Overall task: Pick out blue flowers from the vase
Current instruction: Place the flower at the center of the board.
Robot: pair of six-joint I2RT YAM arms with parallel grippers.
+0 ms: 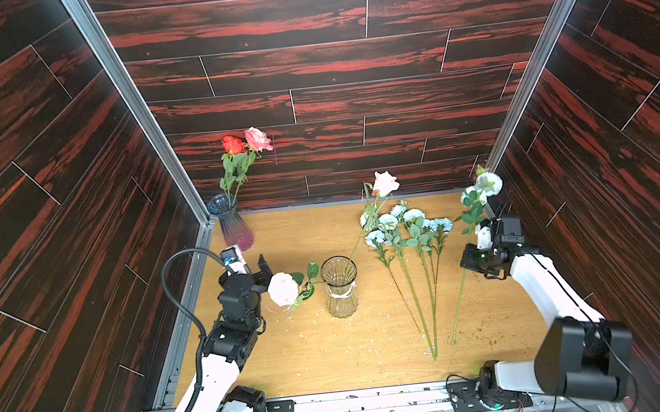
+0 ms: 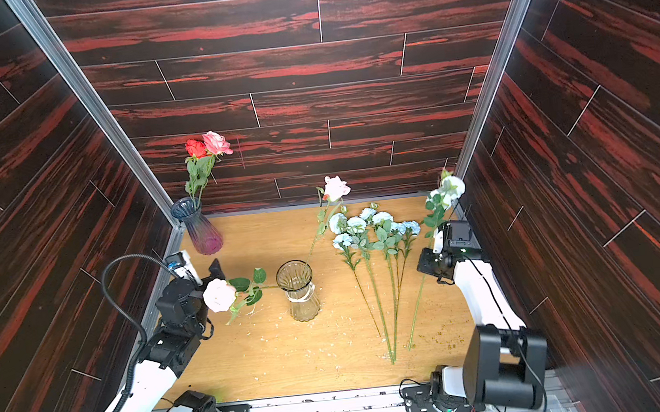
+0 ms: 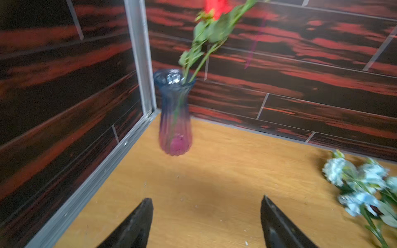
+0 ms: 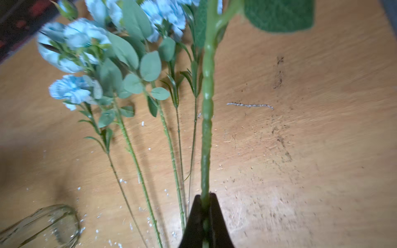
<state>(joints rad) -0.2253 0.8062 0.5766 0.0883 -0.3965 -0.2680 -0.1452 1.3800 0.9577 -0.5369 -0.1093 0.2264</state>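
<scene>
Far left of the clear vase (image 1: 340, 286) and behind it, a purple vase (image 1: 235, 224) holding red and pink roses stands in the corner. Just left of the clear vase, your left pincer (image 1: 264, 275) hangs open and empty beside a cream-pink rose (image 1: 282, 289) drooping over the rim. A pink rose (image 1: 384, 183) leans out toward the back.

Right of the clear vase, several blue flowers (image 1: 409, 228) lie flat on the table (image 1: 314, 361), blooms to the back and stems to the front. Farther right, your right pincer (image 4: 206, 197) is clamped on the stem of one more blue spray (image 1: 485, 186). Its long axis runs nearly parallel to the laid ones. The right arm is nearer and likely need only lower it alongside.

The wooden table is scratched and flecked with pale crumbs, and dark red wood-grain walls enclose it.
</scene>
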